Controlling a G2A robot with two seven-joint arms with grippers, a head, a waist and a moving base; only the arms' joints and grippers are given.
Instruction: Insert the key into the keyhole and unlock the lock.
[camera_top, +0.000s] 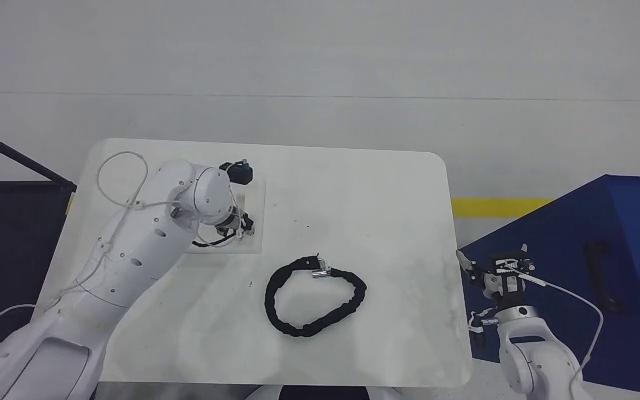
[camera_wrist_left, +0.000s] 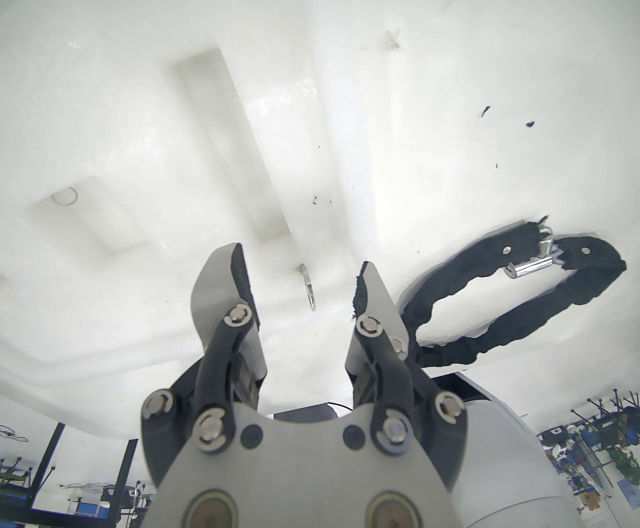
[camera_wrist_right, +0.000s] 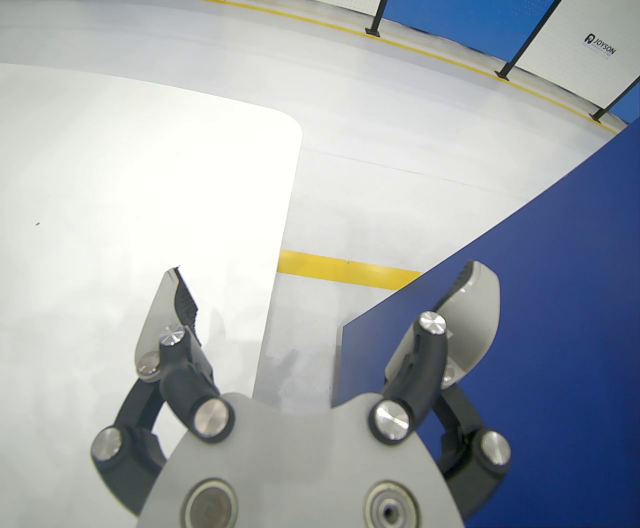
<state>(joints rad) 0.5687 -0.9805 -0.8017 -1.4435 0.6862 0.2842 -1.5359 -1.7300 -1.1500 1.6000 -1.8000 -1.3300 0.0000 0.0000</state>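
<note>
A small silver key (camera_wrist_left: 307, 287) lies in a groove of a white foam tray (camera_wrist_left: 150, 150). My left gripper (camera_wrist_left: 302, 277) hangs well above it, open, one finger on either side of the key without touching it. In the top view this gripper (camera_top: 243, 224) is over the tray (camera_top: 256, 200) at the table's left. A black fabric-covered chain lock (camera_top: 315, 297) lies in a loop at the table's middle, and its metal lock body (camera_wrist_left: 530, 260) joins the two ends. My right gripper (camera_wrist_right: 322, 270) is open and empty, at the table's right edge (camera_top: 505, 272).
A small wire ring (camera_wrist_left: 65, 196) sits in another recess of the foam tray. A blue panel (camera_wrist_right: 550, 300) stands beside the right gripper, off the white table (camera_top: 400, 220). A yellow floor line (camera_wrist_right: 345, 267) runs past the table's corner.
</note>
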